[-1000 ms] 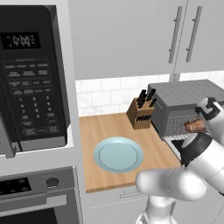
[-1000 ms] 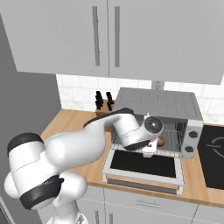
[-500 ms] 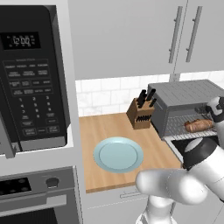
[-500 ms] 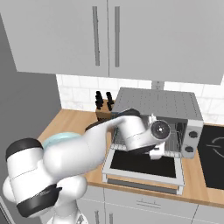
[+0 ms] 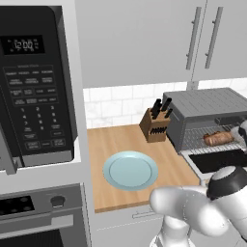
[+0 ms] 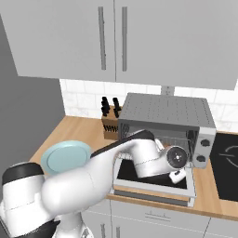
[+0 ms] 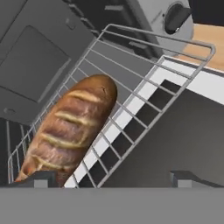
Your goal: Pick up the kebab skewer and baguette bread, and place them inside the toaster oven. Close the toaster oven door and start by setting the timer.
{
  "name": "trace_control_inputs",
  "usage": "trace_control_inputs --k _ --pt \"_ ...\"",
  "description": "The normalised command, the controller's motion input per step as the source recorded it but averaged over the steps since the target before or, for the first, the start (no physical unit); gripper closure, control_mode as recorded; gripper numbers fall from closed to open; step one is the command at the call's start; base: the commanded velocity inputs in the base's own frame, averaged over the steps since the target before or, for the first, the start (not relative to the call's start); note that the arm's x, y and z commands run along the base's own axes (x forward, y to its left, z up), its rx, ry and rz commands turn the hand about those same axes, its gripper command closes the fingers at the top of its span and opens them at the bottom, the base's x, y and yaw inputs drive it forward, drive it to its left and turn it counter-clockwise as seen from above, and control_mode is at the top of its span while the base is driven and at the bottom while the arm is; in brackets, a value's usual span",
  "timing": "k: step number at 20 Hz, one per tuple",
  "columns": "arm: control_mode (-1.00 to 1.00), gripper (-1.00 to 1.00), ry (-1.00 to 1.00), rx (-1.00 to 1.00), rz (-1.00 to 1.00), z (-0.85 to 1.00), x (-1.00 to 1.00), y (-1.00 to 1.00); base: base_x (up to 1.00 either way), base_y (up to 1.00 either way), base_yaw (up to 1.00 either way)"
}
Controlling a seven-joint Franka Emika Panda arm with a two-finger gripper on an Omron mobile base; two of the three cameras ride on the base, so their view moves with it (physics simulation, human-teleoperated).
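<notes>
Bread on the rack: we see the baguette bread (image 7: 68,129) lying lengthwise on the wire rack (image 7: 144,92) inside the toaster oven (image 6: 165,114), its crust scored crosswise. Our fingers (image 7: 39,178) are spread wide, holding nothing, one tip just beside the loaf's near end. The toaster oven door (image 6: 155,179) hangs open and flat in front of the oven, below the rack. We cannot make out the kebab skewer; the plate (image 5: 130,170) on the desk (image 5: 108,144), left of the oven, looks bare. We judge the loaf light, with a stiff crust and a soft crumb, so a hard squeeze could dent it. Best hold would be across its middle, between score marks. The door should swing stiffly on its lower hinge; push its outer edge.
</notes>
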Motion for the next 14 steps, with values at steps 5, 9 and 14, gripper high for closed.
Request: trace_control_inputs --k 5,9,14 --pt "-1.00 -1.00 -0.01 -0.40 0.43 -0.05 -0.59 0.21 0.00 0.00 0.00" --pt "-1.00 -1.00 -0.06 -0.41 0.41 -0.02 -0.40 0.51 0.00 0.00 0.00" --pt "-1.00 -1.00 -0.07 -0.18 0.19 -0.11 0.00 0.25 0.00 0.00 0.00"
